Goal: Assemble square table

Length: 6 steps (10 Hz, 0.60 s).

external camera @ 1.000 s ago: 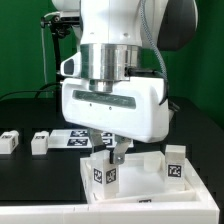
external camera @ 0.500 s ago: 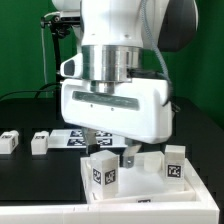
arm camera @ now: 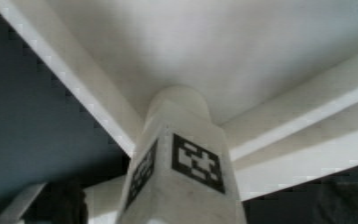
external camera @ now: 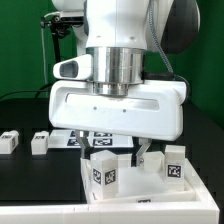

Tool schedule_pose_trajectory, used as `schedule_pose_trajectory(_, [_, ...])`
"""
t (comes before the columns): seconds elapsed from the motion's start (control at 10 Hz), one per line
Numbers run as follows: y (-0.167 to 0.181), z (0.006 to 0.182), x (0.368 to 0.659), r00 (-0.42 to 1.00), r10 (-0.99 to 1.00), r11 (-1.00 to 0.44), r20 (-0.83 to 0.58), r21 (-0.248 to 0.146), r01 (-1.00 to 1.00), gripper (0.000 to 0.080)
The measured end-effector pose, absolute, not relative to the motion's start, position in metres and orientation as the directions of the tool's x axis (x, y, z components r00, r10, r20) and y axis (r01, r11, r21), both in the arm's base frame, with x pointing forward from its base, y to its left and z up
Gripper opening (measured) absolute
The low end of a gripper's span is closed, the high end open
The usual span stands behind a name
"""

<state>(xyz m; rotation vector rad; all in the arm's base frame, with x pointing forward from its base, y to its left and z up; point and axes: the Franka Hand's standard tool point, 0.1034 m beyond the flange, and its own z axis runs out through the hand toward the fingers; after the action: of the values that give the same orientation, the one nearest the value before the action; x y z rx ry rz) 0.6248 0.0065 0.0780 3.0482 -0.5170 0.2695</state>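
Two legs stand on the square table top (external camera: 146, 186), which lies at the near edge of the black table (external camera: 30, 185), toward the exterior view's right. The centre leg (external camera: 105, 172) is upright directly under the gripper (external camera: 118, 150). The right leg (external camera: 174, 166) stands at the top's right side. A first loose leg (external camera: 9, 141) and a second loose leg (external camera: 40, 143) sit well apart from the top at the far left, with the marker board (external camera: 72, 138) between them and the top.

The jaws stand apart, straddling the centre leg without clamping it. One dark finger (external camera: 143, 152) shows just right of that leg.

These parts look like stiff, light plastic with smooth faces, so they are likely to slip. A leg is best pinched across two opposite flat faces, fairly high and squarely. The top is too broad to span and is better taken by its raised rim.

The exterior view gives the layout and all four legs, and the other finger shows just left of the centre leg. The wrist view shows the centre leg (arm camera: 179, 160) and its tag close up against the top (arm camera: 229, 60), with blurred dark shapes, probably the fingertips (arm camera: 41, 200), clear of the leg on either side. Neither view shows whether the leg is seated.
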Motion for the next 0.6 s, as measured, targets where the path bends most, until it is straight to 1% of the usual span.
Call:
schedule_pose_trajectory(0.3, [-0.0002,0.0789,0.6255,0.987,0.002,-0.997,0.161,0.073,-0.01,0.0648])
schedule_pose_trajectory(0.6, [-0.0009,0.0815,0.6286,0.948,0.288,-0.954,0.134,0.126,0.272,0.0648])
